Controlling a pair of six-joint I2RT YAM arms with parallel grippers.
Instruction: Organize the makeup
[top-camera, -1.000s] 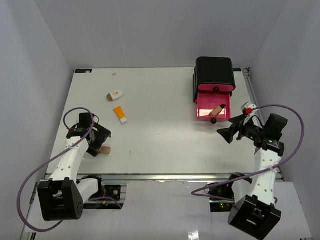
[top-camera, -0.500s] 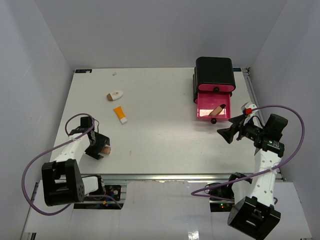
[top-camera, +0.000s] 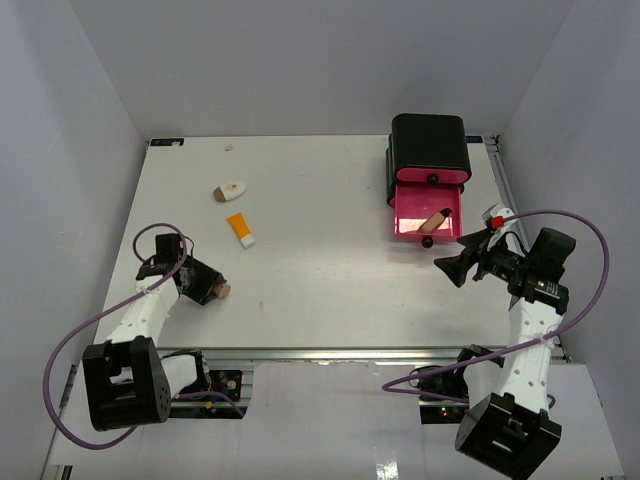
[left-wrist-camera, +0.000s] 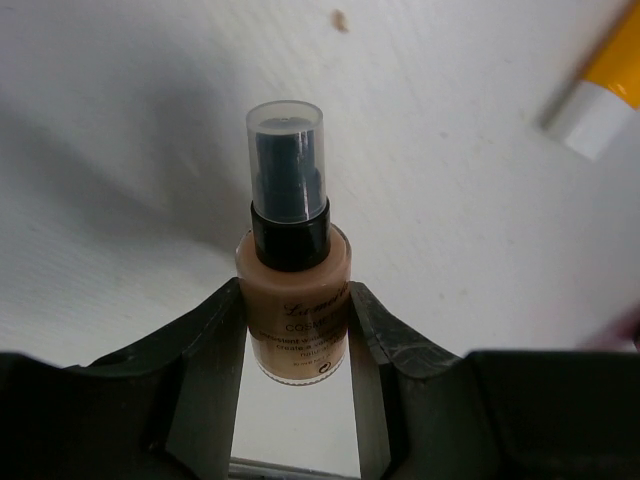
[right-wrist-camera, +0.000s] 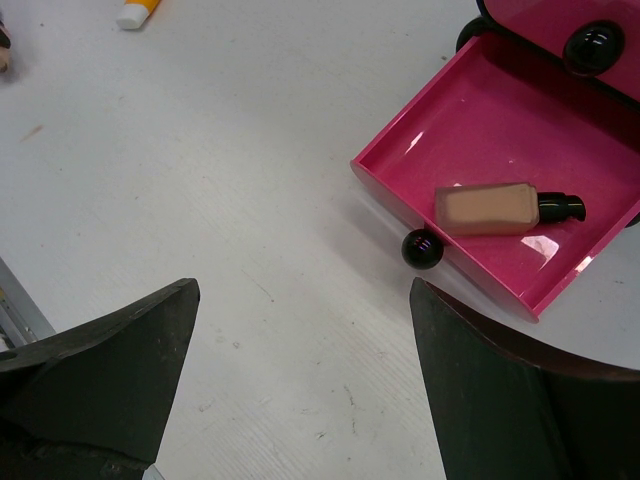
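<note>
My left gripper (top-camera: 207, 286) is shut on a tan foundation bottle (left-wrist-camera: 295, 265) with a black pump under a clear cap. Both fingers (left-wrist-camera: 215, 340) press its sides near the front left of the table, and the bottle (top-camera: 219, 290) sticks out to the right. An orange tube with a white cap (top-camera: 240, 229) lies further back, and it also shows as the orange tube (left-wrist-camera: 603, 88) in the left wrist view. A beige-white oval piece (top-camera: 230, 189) lies beyond it. My right gripper (top-camera: 452, 268) hangs open and empty, near the pink drawer (right-wrist-camera: 480, 130).
A black box (top-camera: 430, 145) stands at the back right, its pink drawer (top-camera: 408, 205) pulled open. Another tan bottle (right-wrist-camera: 500, 208) lies inside. The drawer's black knob (right-wrist-camera: 420, 248) faces my right gripper (right-wrist-camera: 300, 385). Grey walls close in both sides.
The left jaws have closed on the tan bottle, which they stood wide around before. The left wrist turned and the bottle shifted slightly right. The right arm has not moved.
</note>
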